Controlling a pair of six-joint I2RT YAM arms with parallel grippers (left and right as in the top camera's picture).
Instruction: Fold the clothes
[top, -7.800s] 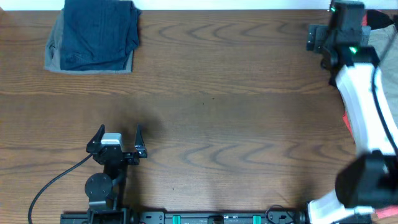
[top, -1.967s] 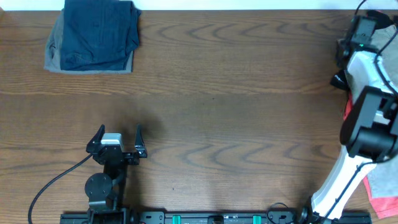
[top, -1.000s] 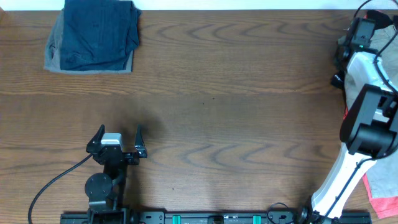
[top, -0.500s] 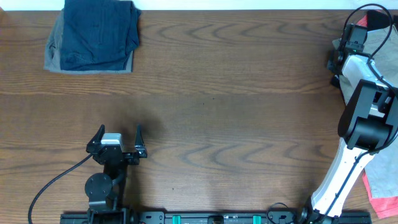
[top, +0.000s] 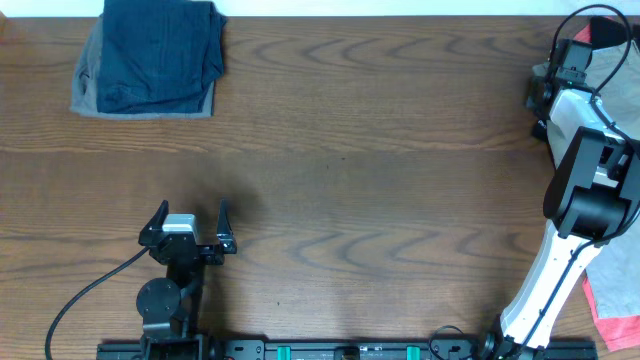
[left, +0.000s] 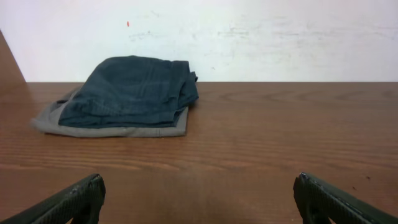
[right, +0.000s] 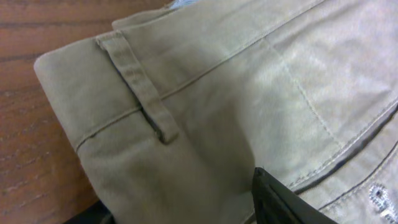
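My right gripper (right: 180, 213) sat at about two o'clock on the table (top: 380, 150), out at its right-hand edge, right down on the khaki shorts (right: 249, 81). In my right wrist view the shorts filled nearly everything. The waistband ran up toward one o'clock, with a belt loop (right: 140, 93) stitched across it. A pocket seam curved away toward four o'clock. One of my black fingers (right: 280, 199) showed at five o'clock, lying against the cloth, and a dark scrap of the other peeked in at seven o'clock. A bulge of khaki lay between them. From these views I could not tell whether that gripper was pinching the cloth or standing free of it. Bare wood showed at nine o'clock, just past the waistband's folded corner.

From overhead, the shorts lay bunched under and around my right wrist, partly off the table edge. A coral-red garment (top: 612, 310) lay near four o'clock, beyond the same edge.

My left gripper (top: 191, 212) rested at about seven o'clock on the table. Its fingers were spread wide with nothing between them, and it pointed toward twelve. A folded navy garment (top: 160, 45) lay at about eleven o'clock, on top of a grey one (top: 90, 95), well apart from both of my grippers.
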